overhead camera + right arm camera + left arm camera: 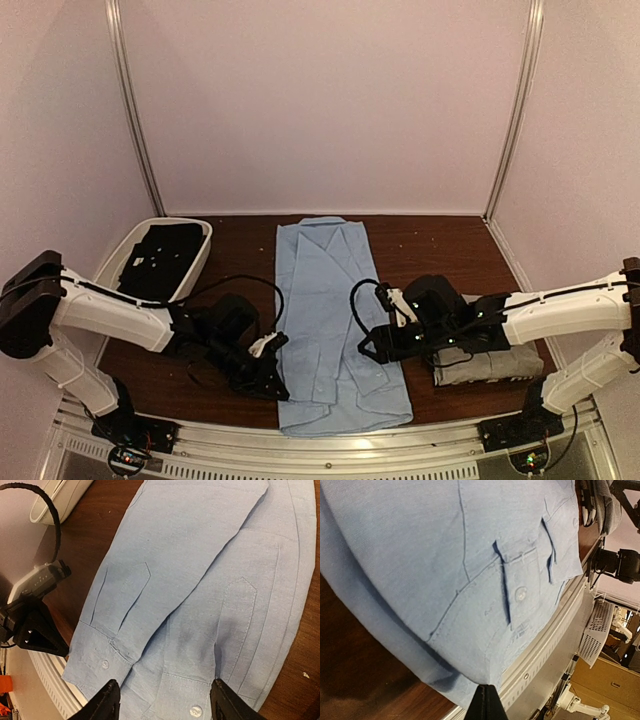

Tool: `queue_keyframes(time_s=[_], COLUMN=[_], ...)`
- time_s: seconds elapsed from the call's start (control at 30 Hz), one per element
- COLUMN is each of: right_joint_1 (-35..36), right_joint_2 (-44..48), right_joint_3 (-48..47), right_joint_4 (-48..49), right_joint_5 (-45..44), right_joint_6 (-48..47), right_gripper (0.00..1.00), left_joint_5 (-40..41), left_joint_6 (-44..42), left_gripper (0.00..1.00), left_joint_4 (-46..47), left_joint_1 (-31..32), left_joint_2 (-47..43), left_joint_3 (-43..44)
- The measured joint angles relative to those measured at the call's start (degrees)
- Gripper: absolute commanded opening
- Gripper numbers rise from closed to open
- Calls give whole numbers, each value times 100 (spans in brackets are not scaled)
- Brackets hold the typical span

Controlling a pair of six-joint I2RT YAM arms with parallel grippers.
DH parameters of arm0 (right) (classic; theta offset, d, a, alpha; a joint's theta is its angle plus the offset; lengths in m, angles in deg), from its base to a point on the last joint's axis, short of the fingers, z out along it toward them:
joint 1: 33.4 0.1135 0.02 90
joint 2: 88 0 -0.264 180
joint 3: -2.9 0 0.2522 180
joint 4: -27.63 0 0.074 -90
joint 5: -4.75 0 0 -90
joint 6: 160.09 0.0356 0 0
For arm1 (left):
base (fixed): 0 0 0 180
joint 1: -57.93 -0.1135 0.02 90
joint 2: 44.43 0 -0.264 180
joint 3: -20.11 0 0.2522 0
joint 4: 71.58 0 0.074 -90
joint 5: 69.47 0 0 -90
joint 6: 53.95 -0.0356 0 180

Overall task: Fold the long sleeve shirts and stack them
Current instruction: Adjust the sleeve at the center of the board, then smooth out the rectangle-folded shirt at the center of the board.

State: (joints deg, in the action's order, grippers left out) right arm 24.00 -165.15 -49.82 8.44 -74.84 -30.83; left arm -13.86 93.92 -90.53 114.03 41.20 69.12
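Down the middle of the bench [430,245], from the far edge to the near edge, lies the light blue shirt [325,320]. It is folded into a long strip. Both sleeves lie on top, and the cuffs [100,662] are close to the near edge. The grey shirt [490,362] sits folded up near the right edge, partly under the right arm. A white basket [203,250] with dark clothes stands in the far left corner.

The left hand [262,362] is closed tight at the left side of the blue shirt, close to the near edge. I cannot tell if it has a bit of cloth pinched. The right hand [380,343] is open, with its two fingers [107,702] spread wide just above the cuffs.

The blue shirt looks thin, soft and light. It will likely flop and sag if picked up at one spot, and the loose sleeves may slide off. I think the best places to hold it are the two near corners, one for each hand. Each hand should pinch all the layers together.
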Motion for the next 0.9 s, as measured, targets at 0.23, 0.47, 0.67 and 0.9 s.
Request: queue_keyframes(time_s=[0.23, 0.47, 0.67, 0.9], right_joint_1=[11, 2, -365, -968], right_joint_2=[0, 57, 66, -173], right_joint_3=[0, -57, -424, -973], right_joint_4=[2, -157, -199, 98], right_joint_5=[-44, -433, -675, -636], right_joint_6=[22, 31, -74, -339], right_gripper=[60, 46, 31, 21], left_joint_5=[262, 1300, 2052, 2166], left_joint_6=[-44, -367, -824, -1519], left_gripper=[27, 41, 39, 36], left_joint_4=[22, -1119, -1655, -1377], left_joint_1=[11, 11, -323, -1296], left_joint_2=[-2, -476, -769, 529], left_joint_3=[-98, 203, 1104, 2599])
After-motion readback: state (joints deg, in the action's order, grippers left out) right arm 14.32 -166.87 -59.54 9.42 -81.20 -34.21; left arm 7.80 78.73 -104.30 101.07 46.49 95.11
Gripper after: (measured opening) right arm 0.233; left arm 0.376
